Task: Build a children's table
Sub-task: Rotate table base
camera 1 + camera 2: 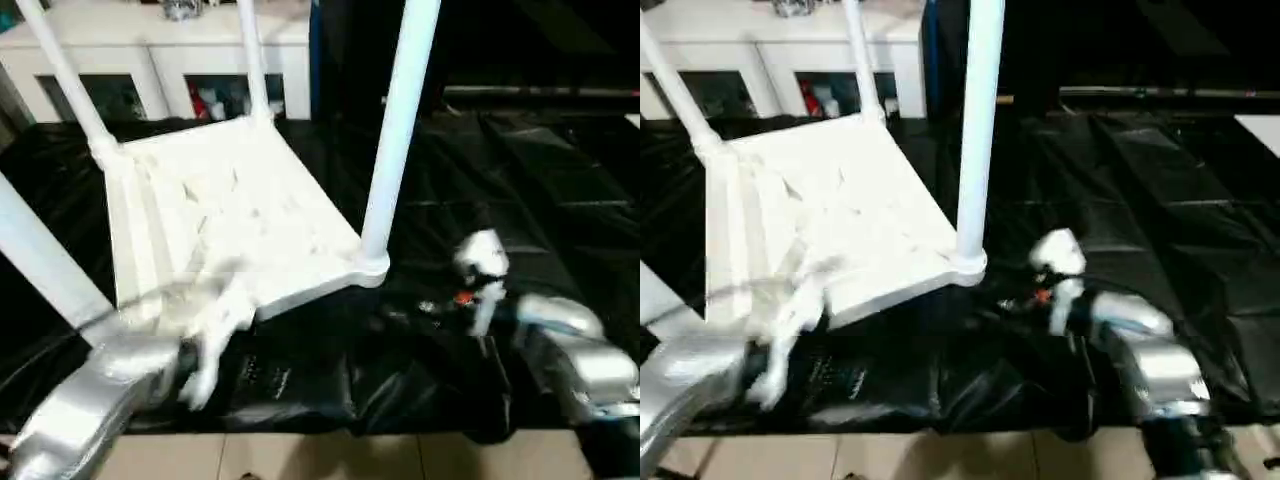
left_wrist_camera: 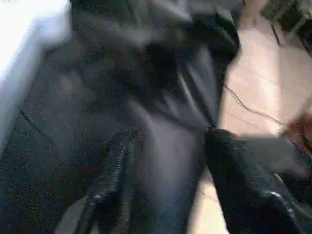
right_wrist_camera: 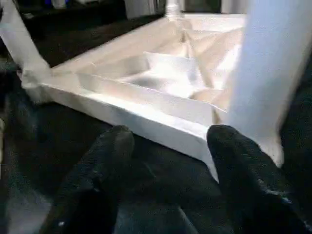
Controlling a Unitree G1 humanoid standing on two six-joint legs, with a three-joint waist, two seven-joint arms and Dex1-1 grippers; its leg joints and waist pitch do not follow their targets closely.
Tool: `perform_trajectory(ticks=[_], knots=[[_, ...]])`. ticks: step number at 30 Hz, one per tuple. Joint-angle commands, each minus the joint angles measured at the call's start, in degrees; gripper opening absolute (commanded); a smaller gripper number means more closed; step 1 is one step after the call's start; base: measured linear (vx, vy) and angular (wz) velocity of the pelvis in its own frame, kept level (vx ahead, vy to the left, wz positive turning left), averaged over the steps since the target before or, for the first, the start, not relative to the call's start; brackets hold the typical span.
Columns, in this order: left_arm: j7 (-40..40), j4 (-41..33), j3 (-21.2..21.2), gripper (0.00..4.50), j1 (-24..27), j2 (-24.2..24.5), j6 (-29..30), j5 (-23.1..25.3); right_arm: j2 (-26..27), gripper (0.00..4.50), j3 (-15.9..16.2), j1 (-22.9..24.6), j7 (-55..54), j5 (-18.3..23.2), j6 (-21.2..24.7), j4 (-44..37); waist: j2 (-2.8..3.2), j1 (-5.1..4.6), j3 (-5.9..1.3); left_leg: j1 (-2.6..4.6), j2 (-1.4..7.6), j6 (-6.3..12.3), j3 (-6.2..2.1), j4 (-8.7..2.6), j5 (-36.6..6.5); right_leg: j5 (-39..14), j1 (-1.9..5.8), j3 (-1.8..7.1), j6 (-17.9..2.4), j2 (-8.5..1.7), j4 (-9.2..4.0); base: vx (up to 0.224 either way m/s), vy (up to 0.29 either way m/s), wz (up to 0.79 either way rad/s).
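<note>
Your work table is draped in crinkled black sheeting, and behind it stands a white cabinet with glass doors. Bare tan floor shows along the near edge. The children's table lies upside down on the sheeting, toward your left, ribbed underside facing up. Legs rise from its corners: one at the near right corner, two at the far corners, and one at the near left.

Your left forearm reaches in from the lower left, blurred, with the left gripper just off the tabletop's near edge; its fingers are spread with only black sheeting between them. Your right arm comes in from the lower right. The right gripper points at the tabletop's near side beside the near right leg, fingers apart and holding nothing.
</note>
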Motion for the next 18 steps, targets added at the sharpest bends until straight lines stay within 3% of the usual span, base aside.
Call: perform_trajectory(ticks=[1,2,4,5,7,10,12,14,18], knots=[[0.56,-2.52,0.31,2.76,0.97,0.43,2.10,-0.74,1.34,2.39,2.03,-1.56,-0.49,-0.77,-0.57,1.38,-0.63,0.06,-2.86,0.55,2.01,1.61,-1.02,-4.80,-14.46,-17.24,1.97,2.43,-10.66,-2.74,-5.01,0.000,0.000,0.00],[1.47,-4.27,1.10,2.75,2.79,1.22,3.60,-1.47,3.57,2.33,3.11,-3.26,-1.59,-1.81,-1.84,3.96,-0.94,0.04,-2.94,1.02,2.14,1.20,-0.88,-4.68,-15.03,-17.51,1.68,2.59,-10.58,-2.72,-5.12,0.000,0.000,0.00],[2.12,-5.08,1.86,2.70,3.86,1.51,4.49,-1.87,5.48,2.20,3.53,-4.81,-3.11,-2.98,-3.63,6.52,-0.68,0.05,-2.87,1.02,2.13,0.40,-0.97,-4.92,-15.48,-17.62,1.53,2.59,-10.88,-2.73,-5.00,0.000,0.000,0.00],[2.81,-6.05,2.88,3.10,4.99,1.88,5.56,-2.39,8.06,1.96,3.33,-7.05,-5.88,-4.20,-5.53,10.25,-0.56,0.17,-2.94,1.22,2.15,-0.20,-0.95,-4.84,-15.81,-16.95,1.46,2.66,-10.74,-2.65,-4.93,0.000,0.000,0.00],[3.28,-6.87,3.64,3.22,5.83,2.29,6.60,-2.96,10.01,1.90,2.84,-8.96,-8.99,-5.19,-7.16,13.50,-0.66,0.32,-3.00,1.40,2.12,-0.95,-0.87,-4.96,-16.15,-15.90,1.34,2.66,-10.75,-2.55,-4.81,0.000,0.000,0.00],[3.91,-8.44,4.62,3.16,7.49,3.42,8.04,-3.57,13.33,1.62,1.68,-12.36,-14.03,-5.95,-9.34,19.06,-0.64,0.23,-3.03,1.35,2.03,-1.69,-0.94,-5.10,-16.56,-14.88,1.42,2.70,-10.87,-2.59,-4.56,0.000,0.000,0.00],[4.94,-9.49,5.00,3.60,9.03,4.07,8.40,-2.89,14.77,1.46,0.45,-15.64,-19.96,-7.26,-12.01,24.55,-0.70,0.23,-3.11,1.38,2.01,-2.25,-0.87,-5.11,-16.29,-13.53,1.44,2.69,-10.79,-2.52,-4.42,0.000,0.000,0.00],[5.99,-9.74,5.20,3.59,9.87,3.94,7.84,-2.50,15.23,1.30,-1.64,-18.28,-25.63,-7.92,-14.07,29.26,-0.76,0.22,-3.07,1.42,1.91,-2.50,-0.78,-5.05,-16.18,-13.04,1.48,2.74,-10.55,-2.43,-4.44,0.000,0.000,0.00],[7.12,-10.85,5.28,4.05,10.83,3.64,7.90,-3.09,14.62,0.91,-5.86,-23.62,-37.05,-9.15,-18.99,39.66,-0.70,0.27,-3.17,1.74,1.77,-3.45,-0.62,-4.85,-17.50,-13.23,1.31,2.76,-10.28,-2.39,-4.40,0.000,0.000,0.00]])
